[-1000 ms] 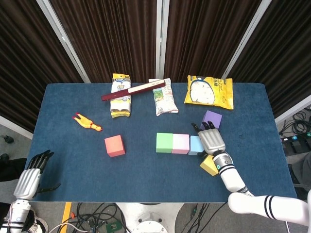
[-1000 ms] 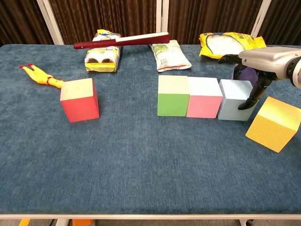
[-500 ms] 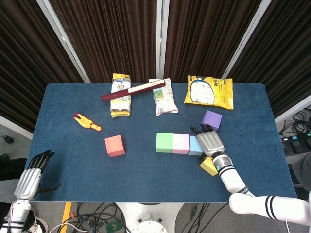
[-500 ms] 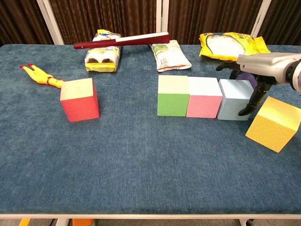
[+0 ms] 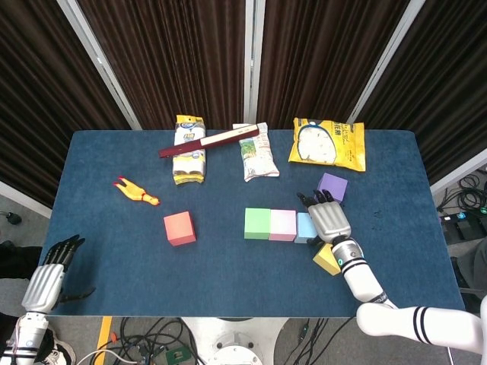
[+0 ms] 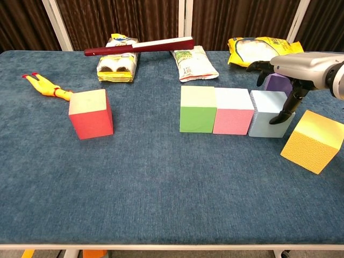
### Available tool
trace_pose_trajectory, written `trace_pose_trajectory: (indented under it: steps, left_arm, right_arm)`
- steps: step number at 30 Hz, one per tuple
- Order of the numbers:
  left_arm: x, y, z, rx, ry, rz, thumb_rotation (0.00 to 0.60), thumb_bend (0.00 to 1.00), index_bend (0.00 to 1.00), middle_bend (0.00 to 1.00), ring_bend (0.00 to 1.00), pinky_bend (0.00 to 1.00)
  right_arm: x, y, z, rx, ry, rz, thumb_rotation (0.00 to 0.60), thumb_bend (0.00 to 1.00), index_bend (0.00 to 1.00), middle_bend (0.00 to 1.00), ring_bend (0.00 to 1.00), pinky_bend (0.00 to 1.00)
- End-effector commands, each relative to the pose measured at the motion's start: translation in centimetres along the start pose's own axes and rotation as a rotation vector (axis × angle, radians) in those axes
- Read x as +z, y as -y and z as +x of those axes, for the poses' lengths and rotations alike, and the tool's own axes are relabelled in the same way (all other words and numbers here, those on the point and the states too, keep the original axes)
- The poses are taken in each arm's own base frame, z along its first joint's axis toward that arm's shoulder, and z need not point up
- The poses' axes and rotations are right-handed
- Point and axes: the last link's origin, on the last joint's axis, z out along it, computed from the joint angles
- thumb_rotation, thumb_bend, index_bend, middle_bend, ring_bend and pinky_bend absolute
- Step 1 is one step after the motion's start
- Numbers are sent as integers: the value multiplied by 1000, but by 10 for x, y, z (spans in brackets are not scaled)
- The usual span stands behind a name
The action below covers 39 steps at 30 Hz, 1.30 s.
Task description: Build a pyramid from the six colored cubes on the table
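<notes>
Blue table [image 6: 161, 193]. Green cube [image 6: 197, 109], pink cube [image 6: 233, 111] and light blue cube [image 6: 267, 113] in a row, sides touching. Right hand [image 6: 293, 70] hovers palm down above the light blue cube's far right corner, fingers spread, thumb hanging down in front of the cube's near face; holding nothing. Purple cube [image 6: 276, 82] behind, partly hidden by the hand. Yellow cube [image 6: 313, 141] tilted, just right of the row. Red cube [image 6: 91, 113] alone at left. Rubber chicken [image 6: 45, 86] far left. Snack bags [image 6: 194, 63] along back edge, dark red stick [image 6: 138, 46] across two.
</notes>
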Motion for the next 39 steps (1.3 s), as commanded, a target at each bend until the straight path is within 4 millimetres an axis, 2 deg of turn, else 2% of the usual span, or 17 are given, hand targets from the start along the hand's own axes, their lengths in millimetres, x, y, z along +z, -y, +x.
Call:
trace_pose_trajectory:
  steps: [1,6,15,18,20,26,33,39]
  left_arm:
    - [0,0,0,0,-1,0,600,0,93,29,0,41]
    - [0,0,0,-1,-1,0,600,0,93,29,0,41]
    - [0,0,0,0,-3,-2,600,0,93,29,0,41]
    - [0,0,0,1,-2,-2,600,0,93,29,0,41]
    - [0,-1,0,1,-2,-3,600,0,93,29,0,41]
    - [0,-1,1,3,-3,-3,600,0,93,29,0,41]
    - [0,-1,1,3,-3,-5,600,0,93,29,0,41]
    - [1,-3,1,6,-4,-9,600,0,93,29,0,41]
  right_arm:
    - [0,2,0,4,-8,7,600,0,0,238,0,0]
    - [1,4,-1,1,-16,16,600,0,0,320,0,0]
    - [1,4,-2,2,-25,13,600,0,0,363,0,0]
    - [0,4,-3,6,-15,16,600,0,0,316,0,0]
    - [0,3,-3,8,-16,17,600,0,0,233,0,0]
    - [-1,2,-3,7,-11,20,600,0,0,110,0,0]
    - [-3,2,-1,17,-19,27,600,0,0,61,0,0]
    - [-10,1,5,32,-40,54,600,0,0,58,0,0]
